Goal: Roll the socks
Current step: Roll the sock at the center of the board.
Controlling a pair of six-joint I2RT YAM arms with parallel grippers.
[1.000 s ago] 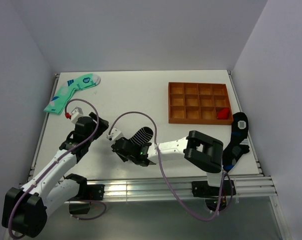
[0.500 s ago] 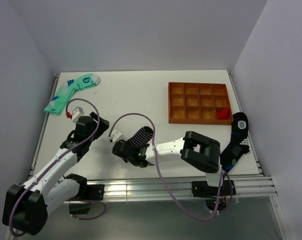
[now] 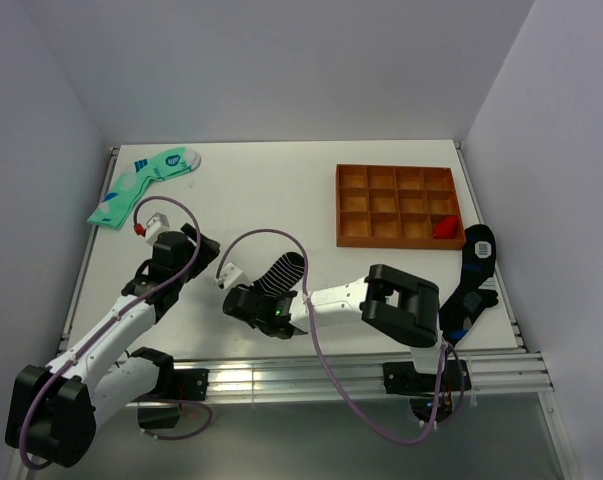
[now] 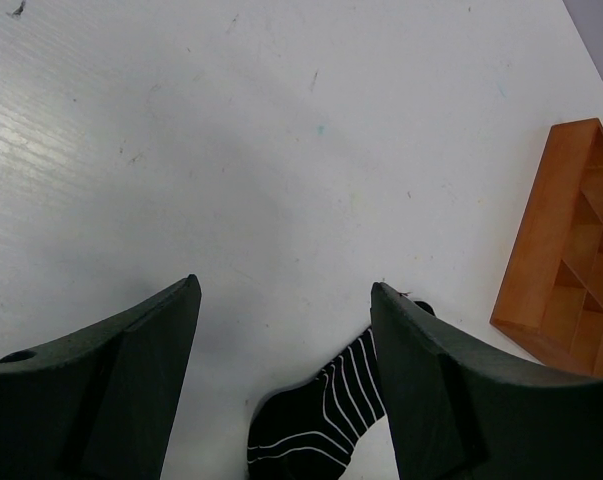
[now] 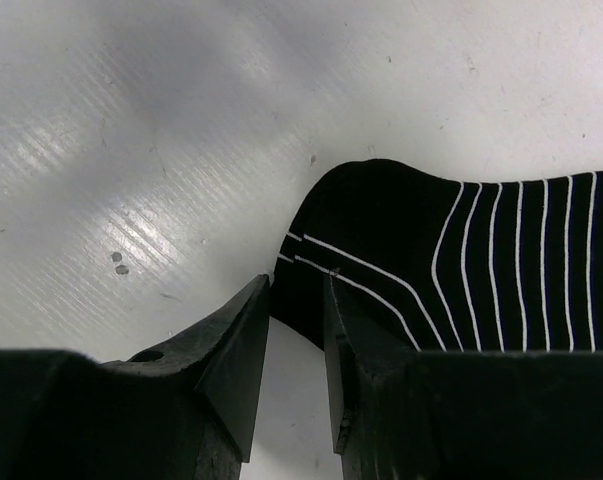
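The right arm [image 3: 341, 295] lies folded low, reaching left; the left arm [image 3: 121, 320] stretches forward, the left claw [image 4: 286, 330] spread wide. The right claw [image 5: 297, 305] is nearly closed about the hem of the short black white-striped knit sock [image 5: 461, 270] just ahead; whether it pinches is unclear.

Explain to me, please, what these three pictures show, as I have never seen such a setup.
Two robot arms are bolted at the near edge of a white table. One camera looks down from above; two sit on the wrists, looking past each arm's fingers. On the table lie a black striped sock, mint-green socks, an orange compartment tray holding a red item, and dark socks at the right edge. The left gripper is open and empty. The right gripper has fingers nearly closed at the striped sock's end; whether they grip it is unclear.
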